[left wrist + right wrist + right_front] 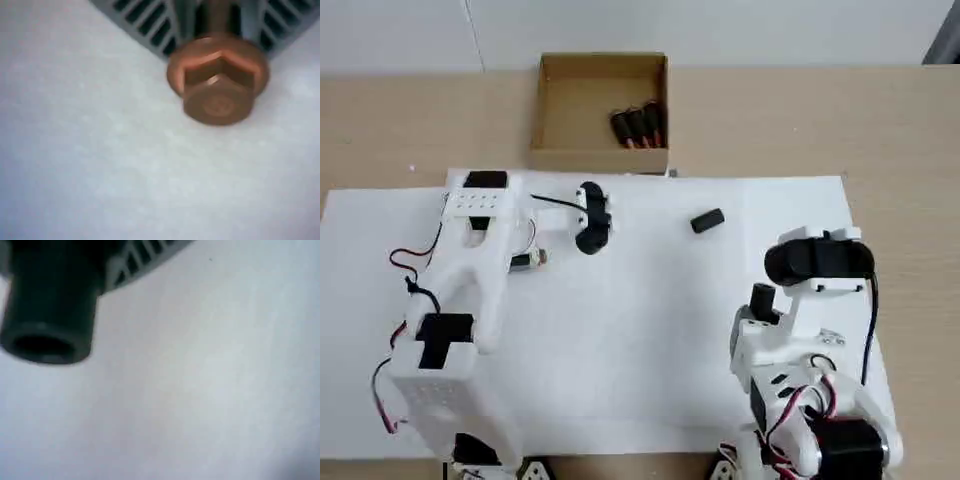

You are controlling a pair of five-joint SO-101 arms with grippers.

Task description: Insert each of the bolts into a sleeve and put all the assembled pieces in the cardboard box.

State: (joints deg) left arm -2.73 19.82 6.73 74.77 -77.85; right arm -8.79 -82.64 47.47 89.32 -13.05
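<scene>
A copper bolt [218, 82] is clamped by its shaft in my left gripper [216, 20], hex head outward, low over the white sheet. From above, the bolt [529, 260] shows beside the left arm. My right gripper [763, 300] is shut on a black sleeve [50, 305], whose open end points away from a ribbed finger [137, 260]; from above this sleeve [763, 296] stands at the right arm's tip. A second black sleeve [707, 221] lies loose on the sheet between the arms. The cardboard box [552, 110] at the back holds three assembled pieces [638, 126].
A white sheet [640, 330] covers the wooden table [410, 120]. A black-and-white part with a cable [591, 222] sits just in front of the box. Red and black wires [405, 262] hang by the left arm.
</scene>
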